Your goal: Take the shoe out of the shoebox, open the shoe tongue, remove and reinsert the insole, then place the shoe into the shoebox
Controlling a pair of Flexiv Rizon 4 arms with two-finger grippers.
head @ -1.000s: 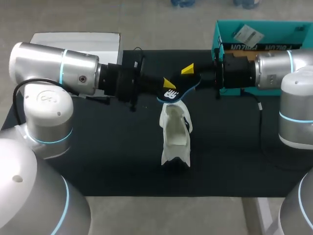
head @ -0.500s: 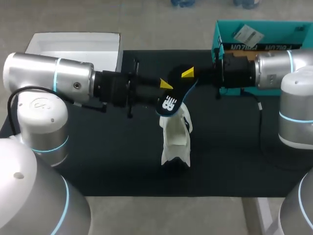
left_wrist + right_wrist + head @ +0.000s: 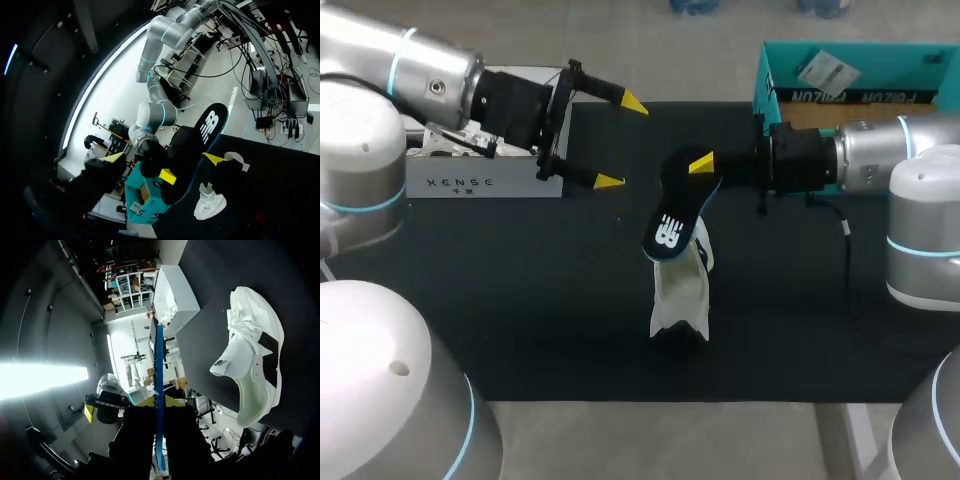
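A: Where is the insole (image 3: 675,205)?
B: Out of the shoe. The right gripper (image 3: 160,401) is clamped on its far end, one yellow-tipped finger on each face. It slants down over the middle of the table (image 3: 520,320), black face with a white mark upward.
A: And the shoe (image 3: 680,285)?
B: White, lying on the black table just near of the insole's lower end; whether the two touch I cannot tell.
A: The left gripper (image 3: 620,142)?
B: Fingers spread wide, nothing between them. It hovers at the far left, beside the white box (image 3: 470,182).
A: Anything else?
B: A teal box (image 3: 860,70), open, at the far right corner, beyond the right arm.
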